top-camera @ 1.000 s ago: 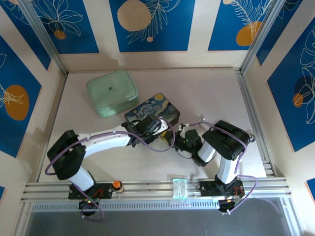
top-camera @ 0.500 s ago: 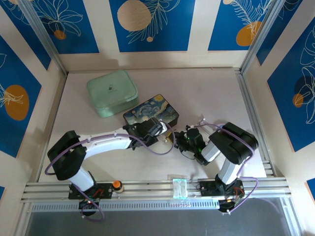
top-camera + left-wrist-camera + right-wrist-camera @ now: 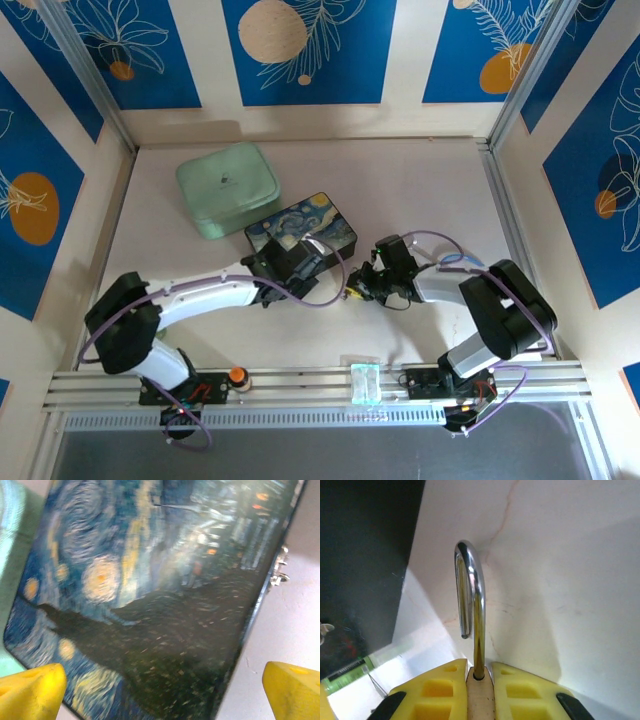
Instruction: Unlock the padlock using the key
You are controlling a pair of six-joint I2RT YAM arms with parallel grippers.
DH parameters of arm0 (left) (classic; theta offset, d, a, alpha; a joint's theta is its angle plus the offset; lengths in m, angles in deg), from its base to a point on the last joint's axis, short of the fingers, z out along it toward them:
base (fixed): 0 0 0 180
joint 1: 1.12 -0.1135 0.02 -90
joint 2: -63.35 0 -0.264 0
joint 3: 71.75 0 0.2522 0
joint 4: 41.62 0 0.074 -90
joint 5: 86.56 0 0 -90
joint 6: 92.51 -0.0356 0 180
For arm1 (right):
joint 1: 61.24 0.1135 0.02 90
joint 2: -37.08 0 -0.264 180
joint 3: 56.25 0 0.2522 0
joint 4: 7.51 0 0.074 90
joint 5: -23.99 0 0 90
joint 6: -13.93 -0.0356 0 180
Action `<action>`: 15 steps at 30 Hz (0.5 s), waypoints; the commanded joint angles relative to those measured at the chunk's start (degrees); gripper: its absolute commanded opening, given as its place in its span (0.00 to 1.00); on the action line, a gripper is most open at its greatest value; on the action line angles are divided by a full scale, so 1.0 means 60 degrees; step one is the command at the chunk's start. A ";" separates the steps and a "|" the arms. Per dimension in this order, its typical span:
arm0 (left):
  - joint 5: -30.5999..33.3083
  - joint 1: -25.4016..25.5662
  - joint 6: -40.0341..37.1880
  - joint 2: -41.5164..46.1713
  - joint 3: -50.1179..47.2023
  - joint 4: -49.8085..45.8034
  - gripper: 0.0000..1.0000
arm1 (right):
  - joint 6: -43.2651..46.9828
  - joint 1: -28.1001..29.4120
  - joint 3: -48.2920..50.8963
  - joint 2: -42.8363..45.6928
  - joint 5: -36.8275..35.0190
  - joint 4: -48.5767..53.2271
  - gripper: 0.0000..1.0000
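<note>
Right pincer [image 3: 481, 686]: closed narrow on the brass body of the padlock [image 3: 479, 645], with one yellow finger [image 3: 437, 695] pressed against each side. Silver shackle pointing straight out beyond the fingers. Long leg seated in the body; short leg ending free, clear of the body. Padlock located at mid-worktop, just right of the painted box [image 3: 300, 225] and apart from it. Resting on or raised above the pale worktop [image 3: 430, 190]: not determinable.

Left pincer [image 3: 160, 695]: spread wide, with nothing between the yellow fingertips [image 3: 30, 692]. Positioned over the near part of the box's starry-night lid. Metal clasp [image 3: 277, 572] on the box edge, at the right in the left wrist view.

Mint-green case [image 3: 228, 188] behind and left of the box, close to its corner; contact not determinable. Both pincers near each other, not touching.
</note>
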 commanded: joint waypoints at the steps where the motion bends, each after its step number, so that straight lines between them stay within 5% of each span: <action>1: 0.0690 -0.0001 0.2311 0.0736 -0.0427 -0.0264 1.00 | 0.1548 -0.0030 -0.0227 -0.0226 -0.0249 0.3903 0.12; 6: 0.0213 0.0036 0.4645 0.1682 -0.1313 -0.0233 0.99 | 0.2128 -0.0076 -0.0986 -0.0296 -0.0778 0.5351 0.15; 15: -0.0155 0.0267 0.5584 0.1446 -0.2289 0.0260 1.00 | 0.2851 -0.0078 -0.2121 -0.0627 -0.1830 0.7068 0.27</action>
